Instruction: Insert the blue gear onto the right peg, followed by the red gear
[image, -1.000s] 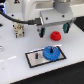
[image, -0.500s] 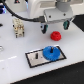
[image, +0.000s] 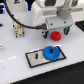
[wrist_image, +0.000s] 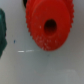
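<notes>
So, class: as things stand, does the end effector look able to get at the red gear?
Probably yes. The end effector hangs directly above the red gear, which fills the wrist view with nothing covering it. The blue gear lies apart, on the plate.

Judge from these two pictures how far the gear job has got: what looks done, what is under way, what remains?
Done, it seems: the blue gear lies on the black-framed plate, apparently over the right peg, whose black tip shows through its centre hole. Under way: the gripper hangs directly over the red gear, which fills the wrist view; whether it grips cannot be told. Left: carrying the red gear to the peg and seating it.
</notes>
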